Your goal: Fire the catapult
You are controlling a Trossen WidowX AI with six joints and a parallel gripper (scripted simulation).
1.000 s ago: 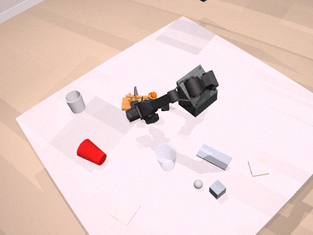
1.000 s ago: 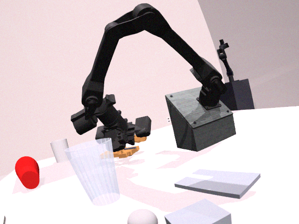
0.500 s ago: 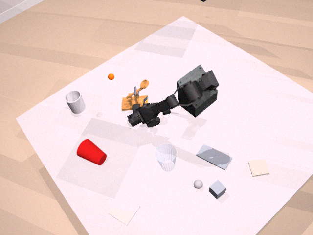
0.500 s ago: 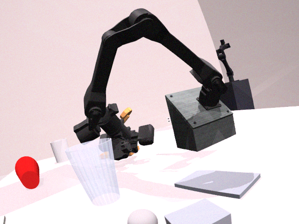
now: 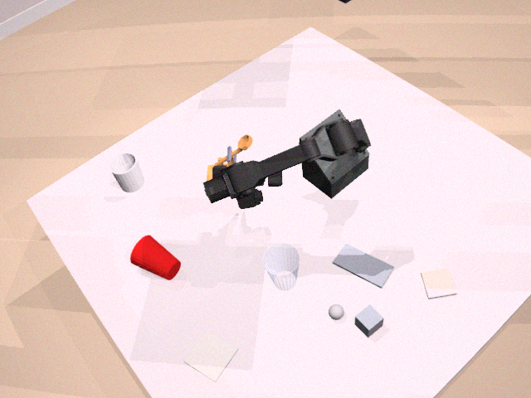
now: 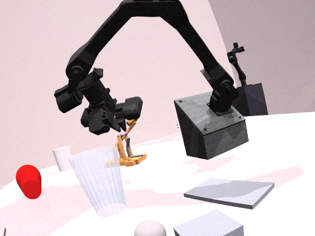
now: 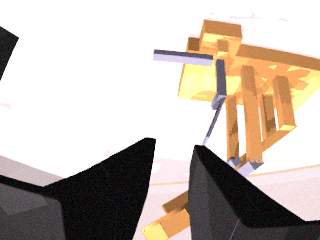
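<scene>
With the gripper (image 6: pixel 117 126) hanging slightly parted and empty above the orange catapult (image 6: pixel 126 152), whose raised spoon (image 5: pixel 244 142) looks empty, a miss of the white mug (image 5: pixel 127 172) seems the likeliest failure

The catapult (image 6: pixel 126 149) stands directly under the fingers (image 6: pixel 117 126) — clear cup (image 6: pixel 99 177) close in front.
</scene>
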